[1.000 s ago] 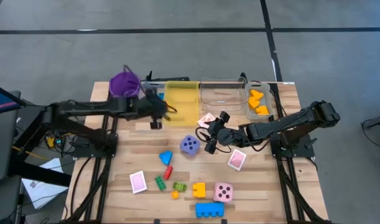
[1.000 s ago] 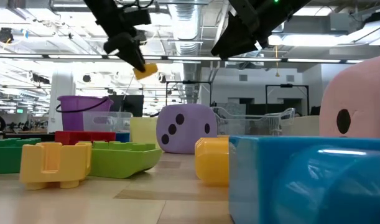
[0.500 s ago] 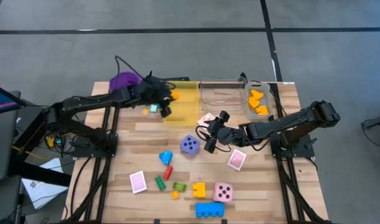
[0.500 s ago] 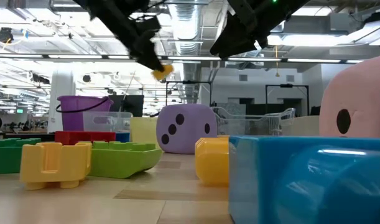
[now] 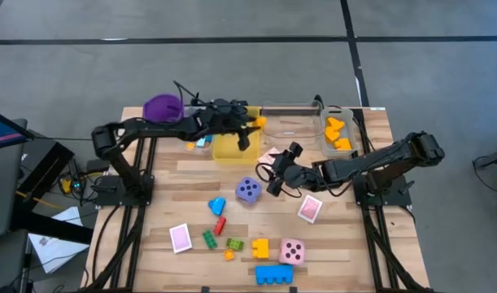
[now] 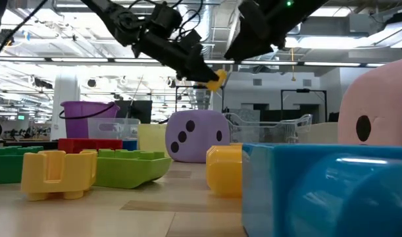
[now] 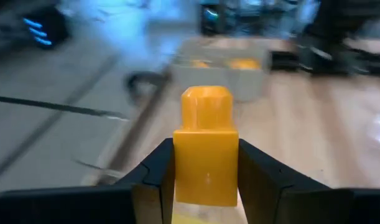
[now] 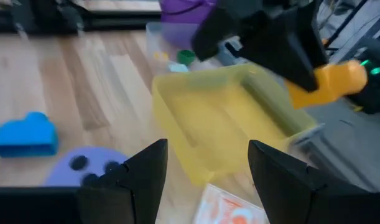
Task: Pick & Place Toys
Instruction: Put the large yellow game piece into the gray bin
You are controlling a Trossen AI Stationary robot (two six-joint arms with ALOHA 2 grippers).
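Note:
My left gripper (image 5: 252, 124) is shut on an orange-yellow brick (image 5: 259, 122), in the air over the far right corner of the yellow bin (image 5: 232, 140), beside the clear bin (image 5: 289, 122). The brick also shows in the low view (image 6: 215, 80) and the right wrist view (image 8: 333, 81). My right gripper (image 5: 272, 173) is open and empty above the table, between a pink-backed card (image 5: 270, 155) and the purple die (image 5: 247, 190). More bricks, two cards and the pink die (image 5: 292, 251) lie on the near half of the table. My left gripper pinches the orange-yellow brick by two opposite sides of its body (image 7: 177, 168) between its two fingers. The brick's stud end (image 7: 206, 102) sticks out past the fingertips. The fingers come from the table's left, slanting down. The brick is lifted clear.
The purple cup (image 5: 162, 107) stands at the far left. A small clear bin (image 5: 337, 132) with orange bricks stands at the far right. Blue (image 5: 216, 206), red (image 5: 220, 225), green (image 5: 209, 238) and yellow (image 5: 259, 248) bricks and a large blue brick (image 5: 274, 274) lie near the front.
My left gripper has carried the orange-yellow brick toward the table's right edge, from left of the yellow bin across it to its far right corner. It has stayed shut on the brick, which stays clear of the table.

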